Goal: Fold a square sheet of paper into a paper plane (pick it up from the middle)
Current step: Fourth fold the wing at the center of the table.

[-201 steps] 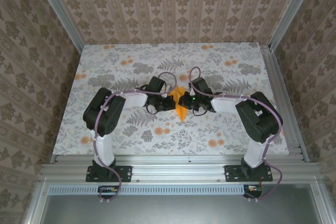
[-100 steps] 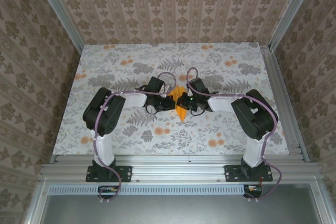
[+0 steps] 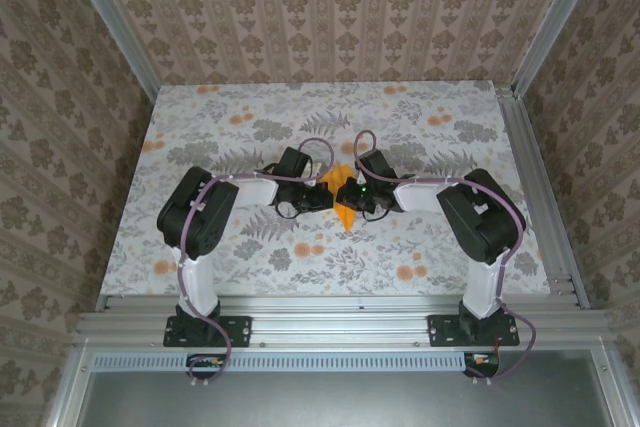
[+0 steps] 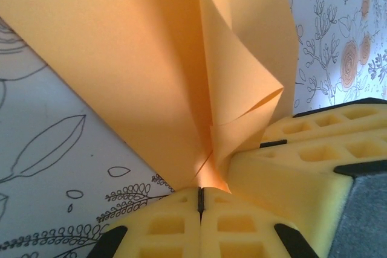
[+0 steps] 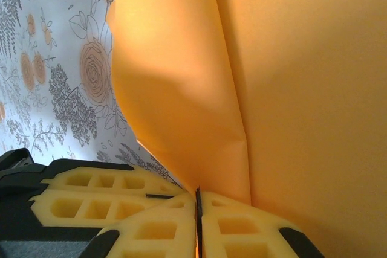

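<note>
Paper sheet (image 4: pixel 139 58) (thin, smooth orange) billows in creased folds, pinched tight in left claw (image 4: pixel 201 196) and right claw (image 5: pixel 197 200).

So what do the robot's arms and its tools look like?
Both arms, left arm and right arm, have white tubes, chunky black joints and thin purple cables looping along them. A tiny green light glows on the right one. The left tool and right tool have yellow fingers with square pockets.
</note>
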You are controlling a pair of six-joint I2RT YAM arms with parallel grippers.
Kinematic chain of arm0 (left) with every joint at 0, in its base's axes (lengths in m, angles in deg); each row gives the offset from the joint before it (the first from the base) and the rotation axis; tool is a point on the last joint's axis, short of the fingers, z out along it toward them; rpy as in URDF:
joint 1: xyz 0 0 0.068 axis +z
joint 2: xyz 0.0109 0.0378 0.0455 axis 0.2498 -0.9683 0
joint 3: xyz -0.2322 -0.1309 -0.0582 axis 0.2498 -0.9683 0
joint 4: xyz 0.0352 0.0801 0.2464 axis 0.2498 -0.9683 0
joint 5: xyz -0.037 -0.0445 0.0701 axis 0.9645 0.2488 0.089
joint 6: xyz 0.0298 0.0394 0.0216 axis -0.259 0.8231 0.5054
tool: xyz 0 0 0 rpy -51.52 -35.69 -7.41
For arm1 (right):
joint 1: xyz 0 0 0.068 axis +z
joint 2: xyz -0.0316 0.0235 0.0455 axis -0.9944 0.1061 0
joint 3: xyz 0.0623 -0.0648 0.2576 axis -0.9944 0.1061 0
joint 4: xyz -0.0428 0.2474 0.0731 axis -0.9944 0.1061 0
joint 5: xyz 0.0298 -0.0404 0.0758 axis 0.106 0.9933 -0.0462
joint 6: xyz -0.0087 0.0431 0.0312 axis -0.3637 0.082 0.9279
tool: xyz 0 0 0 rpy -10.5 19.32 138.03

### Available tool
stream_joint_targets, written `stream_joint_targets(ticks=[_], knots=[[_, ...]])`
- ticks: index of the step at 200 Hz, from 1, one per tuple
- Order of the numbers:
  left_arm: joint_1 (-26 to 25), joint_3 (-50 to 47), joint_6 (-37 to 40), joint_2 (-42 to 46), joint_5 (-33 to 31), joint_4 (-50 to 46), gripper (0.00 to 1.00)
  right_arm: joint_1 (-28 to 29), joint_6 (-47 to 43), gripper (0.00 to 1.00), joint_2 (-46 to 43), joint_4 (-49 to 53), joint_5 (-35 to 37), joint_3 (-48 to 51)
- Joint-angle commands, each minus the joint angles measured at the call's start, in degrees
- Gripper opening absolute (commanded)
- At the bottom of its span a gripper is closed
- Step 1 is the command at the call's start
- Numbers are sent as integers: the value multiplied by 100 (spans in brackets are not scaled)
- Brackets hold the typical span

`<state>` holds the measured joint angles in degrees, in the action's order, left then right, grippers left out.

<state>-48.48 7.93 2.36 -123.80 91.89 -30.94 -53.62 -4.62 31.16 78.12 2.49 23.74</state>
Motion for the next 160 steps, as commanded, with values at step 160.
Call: stream_joint_targets(ticks=[160], knots=[[87,-367,-27,451,33,184,0,-49,199,34,280,-500,-192,162]])
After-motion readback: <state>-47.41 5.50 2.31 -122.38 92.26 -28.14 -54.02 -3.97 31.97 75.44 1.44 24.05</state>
